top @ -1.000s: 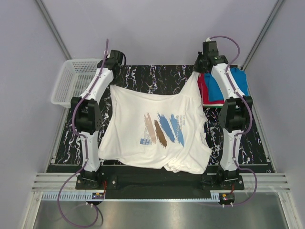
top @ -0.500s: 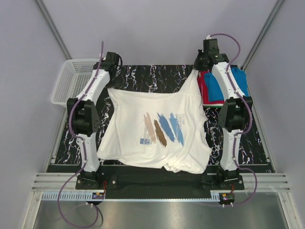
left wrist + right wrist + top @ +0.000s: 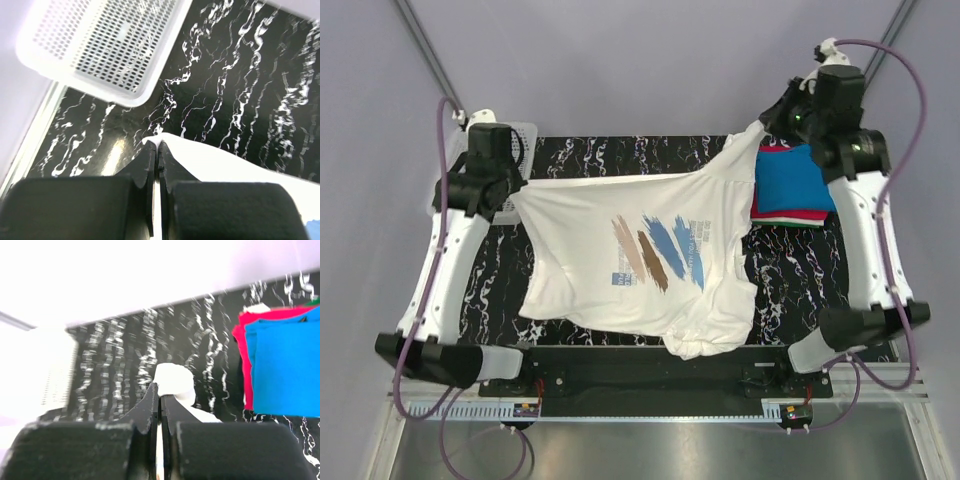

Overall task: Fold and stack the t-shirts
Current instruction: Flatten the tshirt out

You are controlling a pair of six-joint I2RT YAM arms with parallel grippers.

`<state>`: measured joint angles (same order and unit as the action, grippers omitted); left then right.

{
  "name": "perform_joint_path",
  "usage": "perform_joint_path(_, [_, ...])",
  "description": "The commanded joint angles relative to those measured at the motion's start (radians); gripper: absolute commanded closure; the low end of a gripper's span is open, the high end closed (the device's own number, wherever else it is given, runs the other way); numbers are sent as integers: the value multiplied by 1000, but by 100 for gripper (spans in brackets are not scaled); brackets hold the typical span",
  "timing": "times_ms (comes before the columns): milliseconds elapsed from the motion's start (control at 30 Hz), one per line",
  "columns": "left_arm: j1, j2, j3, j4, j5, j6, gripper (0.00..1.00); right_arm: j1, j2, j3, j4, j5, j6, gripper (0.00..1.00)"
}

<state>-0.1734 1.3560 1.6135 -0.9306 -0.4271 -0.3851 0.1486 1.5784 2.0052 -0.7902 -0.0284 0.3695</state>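
Observation:
The large white t-shirt [image 3: 630,255] with blue and brown brush strokes hangs stretched between both grippers, its top edge taut above the table and its lower part draping toward the front edge. My left gripper [image 3: 513,188] is shut on its left upper corner, and white cloth [image 3: 210,162] shows at the fingertips in the left wrist view. My right gripper [image 3: 763,125] is shut on the right upper corner, with a white bunch of cloth [image 3: 175,381] at the tips. A folded blue t-shirt [image 3: 790,180] lies on a red one [image 3: 798,214] at the back right.
A white mesh basket [image 3: 100,45] stands at the back left, mostly hidden behind my left arm in the top view. The black marbled table [image 3: 790,290] ends at a metal rail along the front. Grey walls close in on both sides.
Both arms have risen and spread apart, lifting the shirt's top edge off the table and pulling it taut. The shirt's lower part has slid back from the front edge.

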Motion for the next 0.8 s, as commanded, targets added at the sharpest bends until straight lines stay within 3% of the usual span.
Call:
perform_joint_path(0, [3, -164, -35, -37, -48, 2, 100, 0, -167, 22, -82, -60, 2, 100])
perform_joint_path(133, [3, -262, 0, -140, -65, -6, 100, 2, -318, 10, -138, -79, 32, 100])
perform_joint_path(433, [-14, -452, 66, -304, -39, -164, 100, 2, -523, 104, -267, -90, 112, 100])
perform_joint_path(567, [-14, -572, 86, -358, -57, -163, 100, 2, -581, 144, -308, -87, 94, 100])
perform_joint_path(767, [-41, -597, 318, -523, -169, -144, 100, 2, -649, 168, -351, -42, 130, 100])
